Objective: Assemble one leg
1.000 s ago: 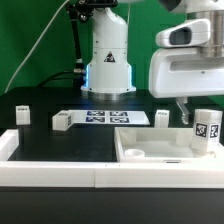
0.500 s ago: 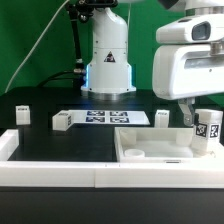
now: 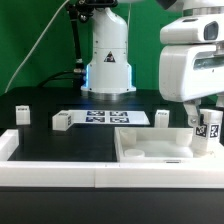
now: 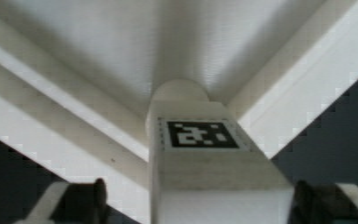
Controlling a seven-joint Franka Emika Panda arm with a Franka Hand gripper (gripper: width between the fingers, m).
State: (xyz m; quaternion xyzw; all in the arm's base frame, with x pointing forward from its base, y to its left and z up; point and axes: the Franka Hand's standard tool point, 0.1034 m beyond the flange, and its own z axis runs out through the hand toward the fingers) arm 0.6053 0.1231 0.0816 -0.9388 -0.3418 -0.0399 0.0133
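Observation:
My gripper [image 3: 207,122] is open around the leg [image 3: 210,128], a short white post with square tags, which is upright at the exterior view's right, over the right rim of the large white tabletop piece [image 3: 150,152]. In the wrist view the leg [image 4: 197,140] is between the dark fingers [image 4: 78,200] of my gripper [image 4: 197,208], with the tabletop's ribs behind it. Whether the leg's lower end touches the tabletop is hidden.
Three more tagged legs stand on the black table: one at the far left [image 3: 22,115], one left of the marker board [image 3: 62,121], one right of it [image 3: 163,117]. The marker board [image 3: 100,117] lies in the middle. The arm's base [image 3: 108,60] stands behind. A white rail [image 3: 50,176] runs along the front.
My gripper has turned almost on the spot, with the leg still between its fingers. The other parts have not moved.

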